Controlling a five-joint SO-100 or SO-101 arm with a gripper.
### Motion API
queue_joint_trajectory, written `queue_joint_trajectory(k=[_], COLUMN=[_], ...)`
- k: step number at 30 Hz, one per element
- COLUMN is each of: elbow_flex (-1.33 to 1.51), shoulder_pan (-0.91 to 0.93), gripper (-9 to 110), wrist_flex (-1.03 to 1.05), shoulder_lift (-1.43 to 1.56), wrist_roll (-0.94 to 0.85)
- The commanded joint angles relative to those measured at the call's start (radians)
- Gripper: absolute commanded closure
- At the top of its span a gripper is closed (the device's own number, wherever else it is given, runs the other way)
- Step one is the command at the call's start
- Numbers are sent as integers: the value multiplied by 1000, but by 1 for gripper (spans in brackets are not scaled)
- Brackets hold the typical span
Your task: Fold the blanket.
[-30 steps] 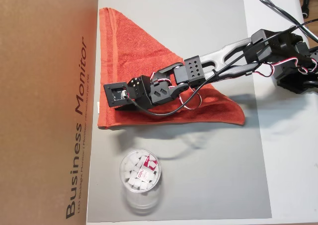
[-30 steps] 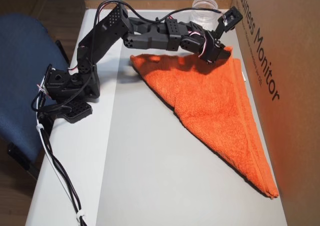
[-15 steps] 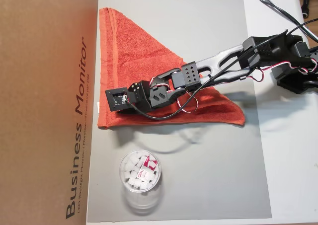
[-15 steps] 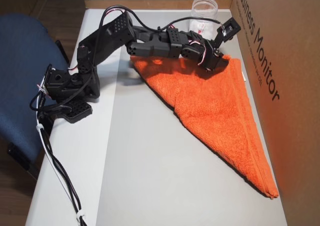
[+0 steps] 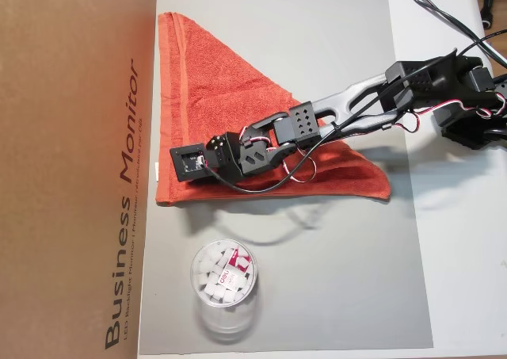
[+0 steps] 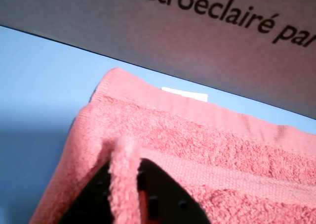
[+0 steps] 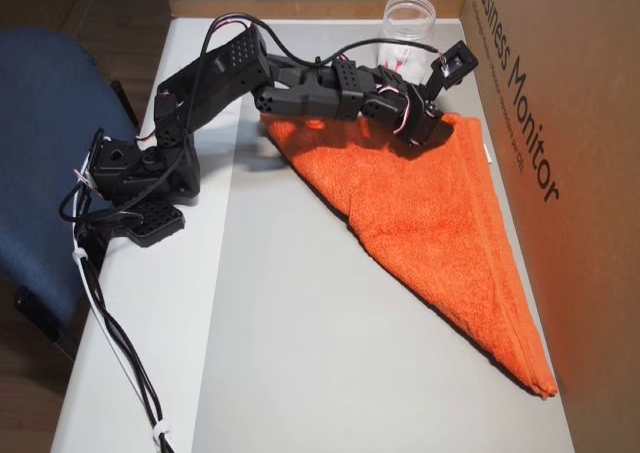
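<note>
My claw (image 5: pixel 207 171) is down on the blanket (image 5: pixel 207 97) near its corner beside the cardboard box (image 5: pixel 71 161), and in the wrist view a ridge of terry cloth (image 6: pixel 123 179) rises between my dark fingers (image 6: pixel 163 199), so the claw is clamped on a pinch of the blanket near its hemmed edge; how wide the jaws stand I cannot read more closely than that. The white tag (image 6: pixel 184 94) peeks out at the hem just beyond the pinch. The blanket lies folded into a triangle on the grey mat (image 5: pixel 333 280) that covers the counter (image 5: pixel 459 240). In an overhead view one straight side runs along the box wall, touching or just beside it, another side runs out toward my base, and the long slanted edge crosses under my arm (image 5: pixel 348 105). In an overhead view (image 7: pixel 440 223) the triangle's long axis follows the box, tapering to a point at the near end of the mat. The box shuts off one whole side. The clear plastic cup (image 5: pixel 224 284) with white pieces inside stands near the blanket's short side, apart from it. The rest of the mat is open, and beyond the counter's edge behind my base is a blue chair (image 7: pixel 40 153).
</note>
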Motion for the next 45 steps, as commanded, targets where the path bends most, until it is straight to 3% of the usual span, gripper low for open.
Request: queue_joint_trajectory(k=[1, 6, 23, 28, 37, 45], elbow_flex=[-44, -37, -31, -12, 242, 525], shoulder_pan=[-11, -29, -71, -64, -52, -31], gripper=[96, 87, 87, 87, 87, 87], wrist_flex=[-20, -12, -6, -5, -5, -5], shoulder_lift=[11, 20, 120, 175, 428, 669], wrist_roll=[9, 9, -14, -149, -360, -414])
